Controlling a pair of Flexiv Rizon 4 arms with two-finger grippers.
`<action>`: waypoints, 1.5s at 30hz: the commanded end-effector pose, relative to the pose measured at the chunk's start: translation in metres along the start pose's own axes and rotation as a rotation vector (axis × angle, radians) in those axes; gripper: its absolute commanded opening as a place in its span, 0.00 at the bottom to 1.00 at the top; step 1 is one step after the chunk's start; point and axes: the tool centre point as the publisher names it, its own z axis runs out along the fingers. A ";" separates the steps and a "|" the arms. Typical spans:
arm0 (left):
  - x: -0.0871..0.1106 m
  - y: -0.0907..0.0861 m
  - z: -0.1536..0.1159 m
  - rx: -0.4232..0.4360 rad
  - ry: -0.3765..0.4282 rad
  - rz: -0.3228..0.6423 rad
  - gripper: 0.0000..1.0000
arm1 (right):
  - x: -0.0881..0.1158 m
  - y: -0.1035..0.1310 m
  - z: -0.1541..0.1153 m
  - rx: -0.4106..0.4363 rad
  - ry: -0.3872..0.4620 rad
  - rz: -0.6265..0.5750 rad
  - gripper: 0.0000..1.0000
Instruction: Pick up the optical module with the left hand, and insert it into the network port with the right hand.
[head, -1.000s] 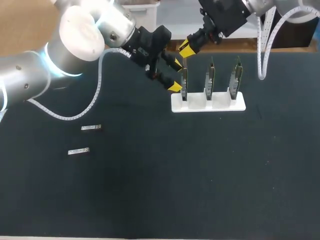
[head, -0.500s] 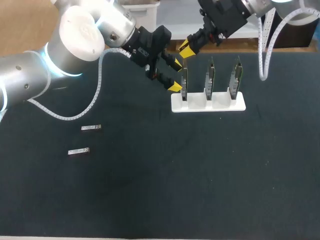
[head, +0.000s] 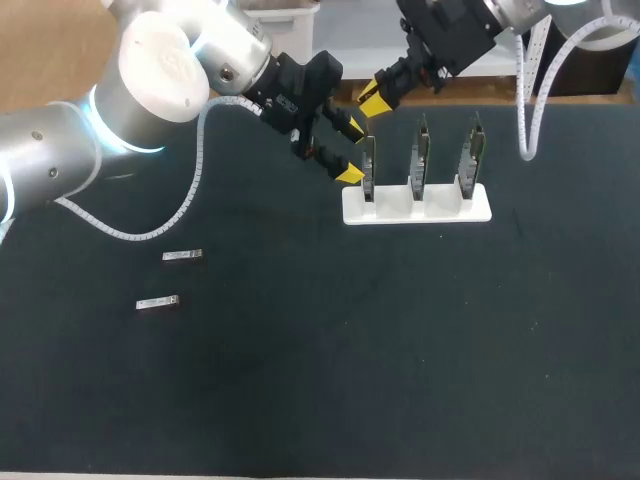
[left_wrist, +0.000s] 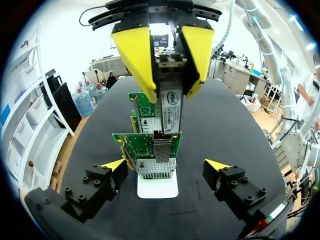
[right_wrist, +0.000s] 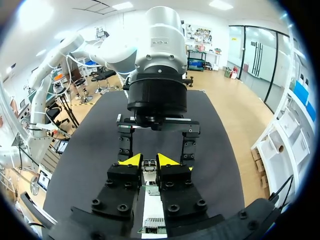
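Note:
My right gripper (head: 372, 97) is shut on the optical module (left_wrist: 169, 102), a slim metal block that hangs upright just above the port (left_wrist: 156, 167) of the leftmost network card (head: 368, 168). That card stands in a white holder (head: 440, 212). My left gripper (head: 352, 150) is open, with one yellow tip on each side of the same card and touching nothing. In the left wrist view its fingers (left_wrist: 115, 165) flank the port. In the right wrist view the module (right_wrist: 149, 167) sits between my right gripper's fingertips (right_wrist: 131, 160), with the card's edge (right_wrist: 152, 224) below it.
Two more network cards (head: 422, 160) (head: 472, 158) stand in the holder to the right. Two spare optical modules (head: 182, 256) (head: 158, 302) lie flat on the black table mat at the left. My left arm's cable (head: 190, 190) loops over the mat.

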 end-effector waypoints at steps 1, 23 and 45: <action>0.000 0.000 0.000 0.001 0.003 -0.001 1.00 | 0.001 0.000 0.001 0.000 0.004 0.000 0.00; 0.000 0.000 0.000 0.001 0.003 -0.001 1.00 | 0.004 0.001 0.000 0.024 0.000 0.006 0.00; 0.000 0.000 0.000 0.001 0.003 -0.001 1.00 | 0.003 -0.001 0.001 0.029 -0.015 0.017 0.00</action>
